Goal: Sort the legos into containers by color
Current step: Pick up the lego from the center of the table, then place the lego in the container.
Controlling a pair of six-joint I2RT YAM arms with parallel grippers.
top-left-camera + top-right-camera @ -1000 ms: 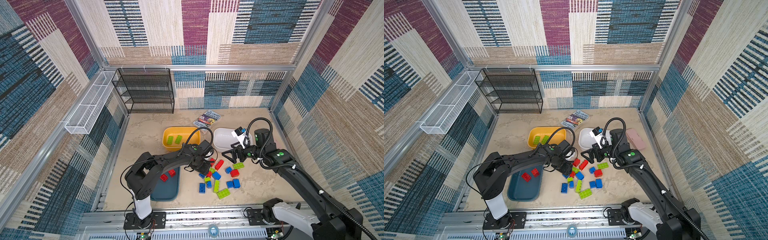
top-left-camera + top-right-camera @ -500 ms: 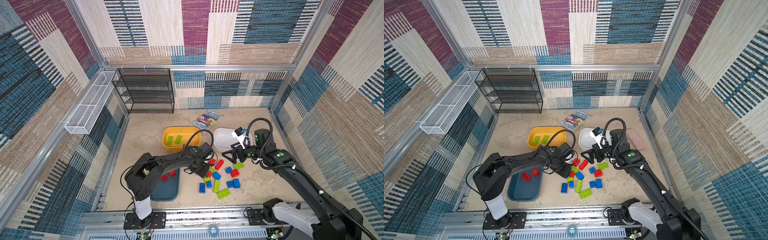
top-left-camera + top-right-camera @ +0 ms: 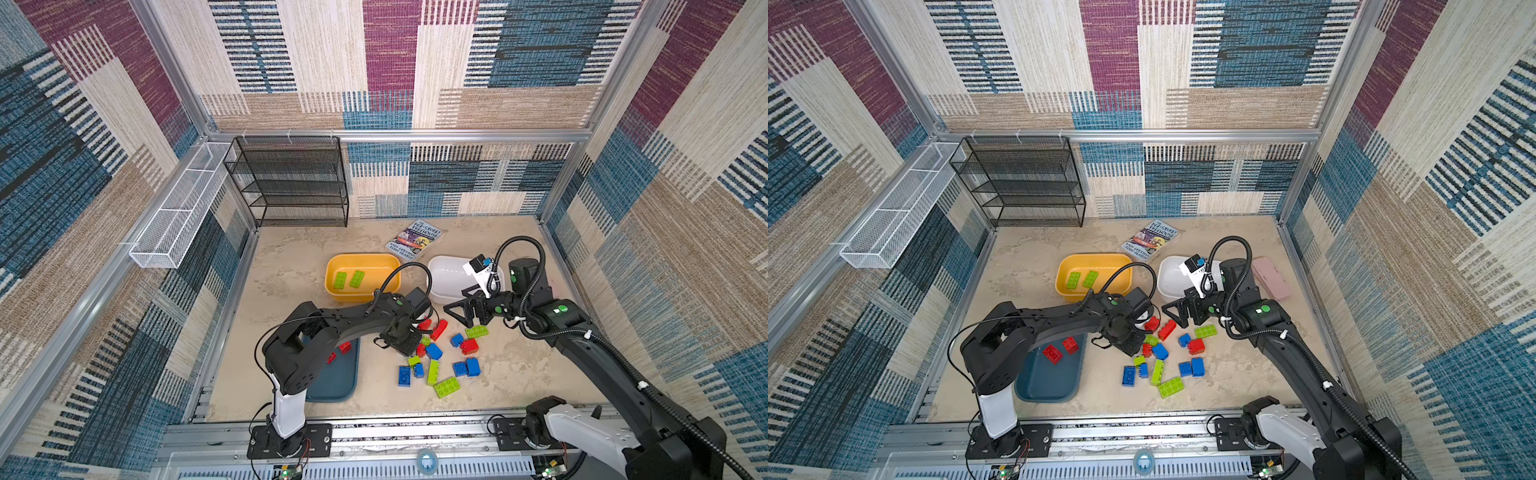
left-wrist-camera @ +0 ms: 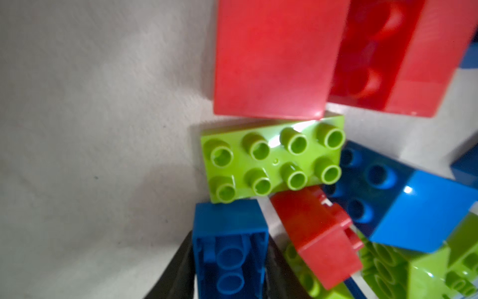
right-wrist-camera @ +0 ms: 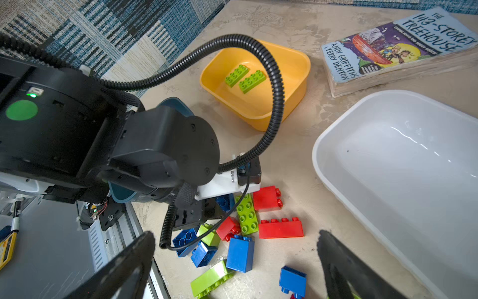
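Note:
Red, blue and lime green legos (image 3: pixel 436 357) lie in a loose pile mid-table. My left gripper (image 4: pixel 230 261) is down at the pile's left edge, closing on a small blue lego (image 4: pixel 230 227) lying upside down; in both top views the wrist hides it. My right gripper (image 5: pixel 235 234) hovers open above the pile's far right side, beside the white container (image 3: pixel 449 278), which holds nothing. The yellow container (image 3: pixel 380 274) holds two green legos (image 3: pixel 348 279). The dark teal container (image 3: pixel 1050 386) holds two red legos (image 3: pixel 1059 349).
A black wire shelf (image 3: pixel 291 183) stands at the back left, and a white mesh basket (image 3: pixel 178 220) hangs on the left wall. A paperback book (image 3: pixel 413 241) lies behind the yellow and white containers. A pink case (image 3: pixel 1271 278) lies right of the white container.
My left gripper has come down and forward into the pile's left edge and is closing on the blue lego. The right arm has stayed still.

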